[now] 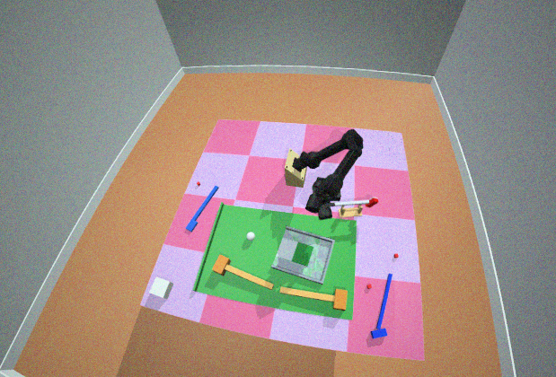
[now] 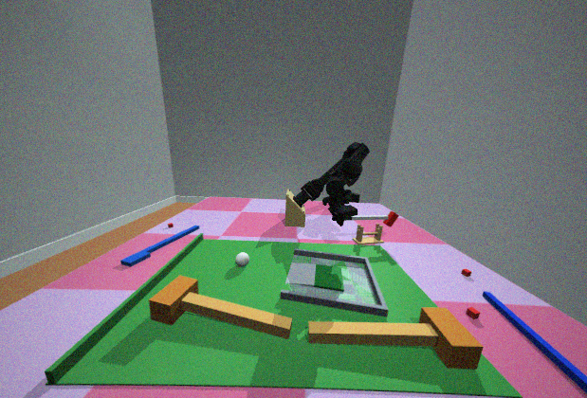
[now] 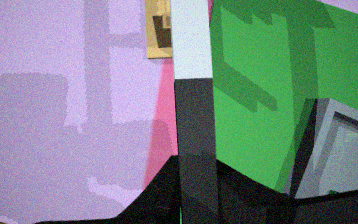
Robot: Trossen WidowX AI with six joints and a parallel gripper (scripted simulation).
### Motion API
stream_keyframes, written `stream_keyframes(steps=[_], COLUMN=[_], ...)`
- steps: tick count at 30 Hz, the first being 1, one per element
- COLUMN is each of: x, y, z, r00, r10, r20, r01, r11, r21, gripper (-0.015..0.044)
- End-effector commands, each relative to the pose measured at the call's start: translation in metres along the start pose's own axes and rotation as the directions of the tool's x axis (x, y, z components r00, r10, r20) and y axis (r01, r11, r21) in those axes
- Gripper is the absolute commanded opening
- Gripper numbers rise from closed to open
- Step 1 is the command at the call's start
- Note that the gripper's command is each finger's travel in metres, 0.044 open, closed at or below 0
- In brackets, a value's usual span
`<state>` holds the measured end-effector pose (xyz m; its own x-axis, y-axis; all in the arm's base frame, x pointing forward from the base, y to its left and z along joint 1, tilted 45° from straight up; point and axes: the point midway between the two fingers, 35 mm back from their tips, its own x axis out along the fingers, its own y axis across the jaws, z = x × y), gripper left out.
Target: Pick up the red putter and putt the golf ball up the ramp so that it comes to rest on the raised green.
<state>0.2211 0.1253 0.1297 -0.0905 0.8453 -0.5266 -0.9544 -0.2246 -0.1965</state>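
The red putter (image 1: 353, 203) (image 2: 370, 218) (image 3: 192, 40) has a white shaft, dark grip and red head. It is roughly level, raised slightly above its wooden stand (image 1: 349, 214) (image 2: 368, 241), head to the right. My gripper (image 1: 325, 209) (image 2: 342, 220) (image 3: 188, 161) is shut on its dark grip. The white golf ball (image 1: 251, 235) (image 2: 242, 259) rests on the green mat (image 1: 241, 217) (image 2: 211, 253), left of the ramp. The grey-walled ramp (image 1: 310, 234) (image 2: 335, 303) (image 3: 320, 145) has a pale left part and a dark green square (image 1: 302, 254) (image 2: 328, 278).
Two orange mallets (image 1: 221, 265) (image 1: 340, 299) lie across the mat's front. Blue clubs (image 1: 205, 206) (image 1: 384, 301) lie outside both sides. A low green wall (image 1: 209, 244) (image 2: 131, 303) edges the mat's left. A white cube (image 1: 160, 287) and small red blocks (image 1: 396, 256) (image 1: 369, 286) lie around it.
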Motion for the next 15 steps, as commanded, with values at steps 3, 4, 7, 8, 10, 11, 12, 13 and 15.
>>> stream_keyframes(steps=[3,4,7,8,10,11,12,13,15], x=[-0.026,-0.030,-0.042,-0.044,-0.039,-0.040,-0.042,-0.044,-0.050], y=[0.000,0.001,0.002,0.003,0.002,0.001,-0.001,-0.002,-0.005], z=[0.008,0.010,0.015,0.016,0.012,0.009,0.004,-0.002,-0.015], r00=[1.000,1.000,1.000,1.000,1.000,1.000,1.000,1.000,0.999], r10=[-0.003,-0.003,-0.004,-0.004,-0.005,-0.006,-0.009,-0.012,-0.018], r20=[0.005,0.007,0.014,0.015,0.011,0.006,-0.001,-0.011,-0.029], r01=[0.003,0.003,0.004,0.004,0.005,0.006,0.009,0.013,0.022], r11=[1.000,1.000,1.000,1.000,1.000,1.000,0.999,0.996,0.987], r21=[-0.004,-0.004,-0.004,-0.004,0.006,0.024,0.053,0.089,0.159], gripper=[0.0000,0.0000,0.0000,0.0000,0.0000,0.0000,0.0000,0.0000,0.0000])
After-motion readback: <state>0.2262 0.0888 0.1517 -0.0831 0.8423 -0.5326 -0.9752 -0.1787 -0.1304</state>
